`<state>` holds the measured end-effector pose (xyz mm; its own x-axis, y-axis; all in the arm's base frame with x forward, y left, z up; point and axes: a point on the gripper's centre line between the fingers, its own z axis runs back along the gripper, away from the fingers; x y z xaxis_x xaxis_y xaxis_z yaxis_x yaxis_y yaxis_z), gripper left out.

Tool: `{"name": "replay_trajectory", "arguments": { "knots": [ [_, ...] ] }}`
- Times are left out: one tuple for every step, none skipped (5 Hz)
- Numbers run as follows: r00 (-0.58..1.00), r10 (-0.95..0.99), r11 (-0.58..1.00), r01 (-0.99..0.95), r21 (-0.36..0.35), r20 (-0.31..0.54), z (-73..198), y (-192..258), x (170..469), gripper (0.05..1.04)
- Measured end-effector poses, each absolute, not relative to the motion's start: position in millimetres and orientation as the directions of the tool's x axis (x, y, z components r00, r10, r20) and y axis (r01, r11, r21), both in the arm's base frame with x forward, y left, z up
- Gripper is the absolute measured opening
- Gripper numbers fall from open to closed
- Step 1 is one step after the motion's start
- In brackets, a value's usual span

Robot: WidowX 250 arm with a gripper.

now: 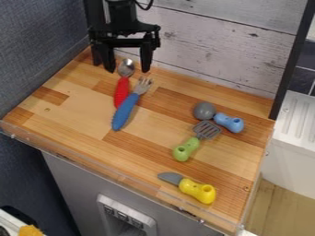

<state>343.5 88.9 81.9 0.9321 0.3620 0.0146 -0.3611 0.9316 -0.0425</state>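
My gripper (128, 68) hangs at the upper left of the wooden counter, its two fingers spread apart with the grey bowl of the red-handled spoon (121, 92) between and just below them. Whether it touches the spoon I cannot tell. Beside the spoon, on its right, lies the blue-handled fork (125, 110), tines toward the back wall. Right of the middle is a green-handled spatula (186, 149), its grey slotted head near a blue-handled utensil (229, 122) with a round grey end. A yellow-handled knife (197, 190) lies close to the front right, blade pointing left.
The wooden counter (80, 110) has a clear raised lip (111, 171) along its front edge. A whitewashed plank wall (215, 50) stands behind, with a dark post (294, 60) at the right back corner. A blue-grey panel (37, 50) bounds the left side.
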Motion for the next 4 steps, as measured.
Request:
{"name": "replay_trajectory", "arguments": {
  "knots": [
    [0.971,0.238,0.971,-0.238,-0.035,0.023,70.4,91.8,351.3,0.999],
    [0.983,0.181,0.983,-0.180,-0.022,0.025,52.0,93.5,356.7,0.999],
    [0.981,0.190,0.982,-0.191,0.000,0.035,40.2,91.9,356.8,0.999],
    [0.965,0.263,0.965,-0.263,0.018,0.019,23.3,84.1,350.6,0.999]
  ]
}}
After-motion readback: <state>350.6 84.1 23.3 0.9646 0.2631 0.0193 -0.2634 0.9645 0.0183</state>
